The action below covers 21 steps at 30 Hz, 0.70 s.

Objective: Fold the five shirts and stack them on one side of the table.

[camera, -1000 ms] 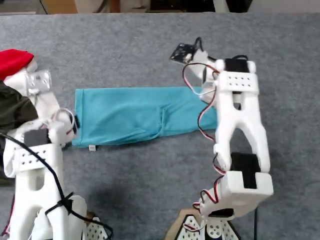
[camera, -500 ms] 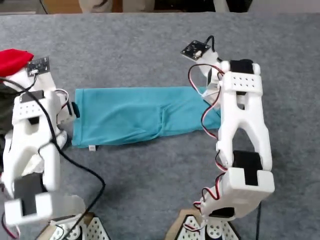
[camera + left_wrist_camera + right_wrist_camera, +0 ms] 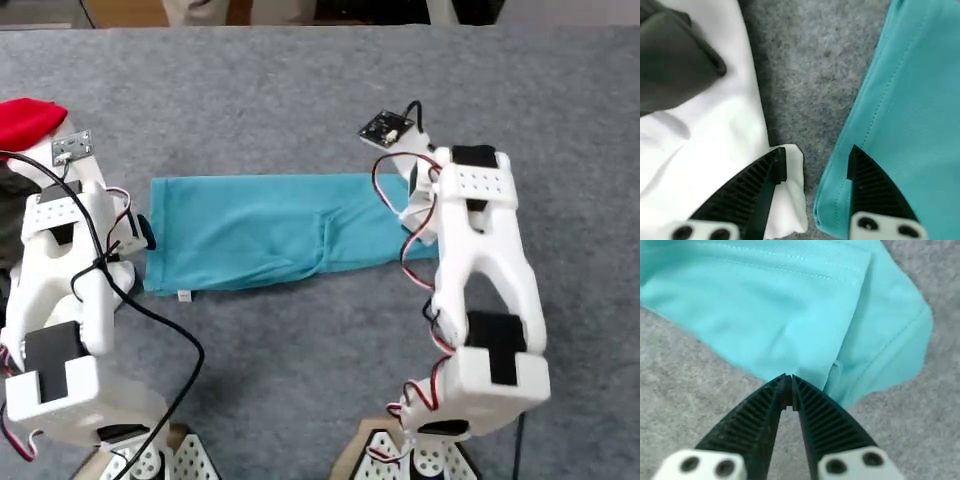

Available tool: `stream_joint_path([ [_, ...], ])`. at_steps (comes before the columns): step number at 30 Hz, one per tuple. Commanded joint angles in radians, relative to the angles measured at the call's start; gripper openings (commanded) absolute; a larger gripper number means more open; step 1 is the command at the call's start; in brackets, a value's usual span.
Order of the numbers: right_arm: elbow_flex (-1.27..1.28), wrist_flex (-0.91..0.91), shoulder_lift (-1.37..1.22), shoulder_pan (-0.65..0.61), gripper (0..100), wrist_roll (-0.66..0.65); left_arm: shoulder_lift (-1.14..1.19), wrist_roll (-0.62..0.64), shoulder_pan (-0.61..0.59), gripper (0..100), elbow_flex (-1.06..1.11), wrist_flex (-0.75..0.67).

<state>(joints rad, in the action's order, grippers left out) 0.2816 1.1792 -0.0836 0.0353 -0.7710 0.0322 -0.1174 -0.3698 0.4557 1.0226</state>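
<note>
Left arm shifted slightly; left gripper (image 3: pixel 817 156) gapes over left hem of long teal cloth shirt (image 3: pixel 260 230), mid-frame; right gripper (image 3: pixel 788 382) clenched, poss. pinching hem. Mid-fold; next: L clamps, both lift.

The left arm (image 3: pixel 60 260) has re-posed, its elbow swung away from the near bench (image 3: pixel 300 90) edge. The right arm (image 3: pixel 480 250) has edged slightly, apparently toward the near bench edge.

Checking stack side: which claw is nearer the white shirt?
Left. The left claw hangs open between white shirt and teal shirt; the right claw sits shut at the teal shirt's opposite end.
</note>
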Motion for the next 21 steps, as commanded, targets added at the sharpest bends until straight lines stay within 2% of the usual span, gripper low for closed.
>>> stream_joint_path([
  [1, 0.039, -0.003, 0.120, 0.015, 0.5, 0.014, -0.013, -0.052, -0.025, 25, -0.064, 0.049],
  [9, 0.107, 0.060, 0.191, 0.102, 0.5, 0.014, 0.073, -0.118, -0.051, 29, -0.446, 0.222],
  [13, 0.125, 0.055, 0.194, 0.143, 0.5, 0.014, 0.259, -0.149, -0.021, 29, -0.664, 0.298],
  [21, 0.128, 0.055, 0.191, 0.145, 0.5, 0.014, 0.613, -0.218, -0.002, 29, -1.028, 0.500],
])
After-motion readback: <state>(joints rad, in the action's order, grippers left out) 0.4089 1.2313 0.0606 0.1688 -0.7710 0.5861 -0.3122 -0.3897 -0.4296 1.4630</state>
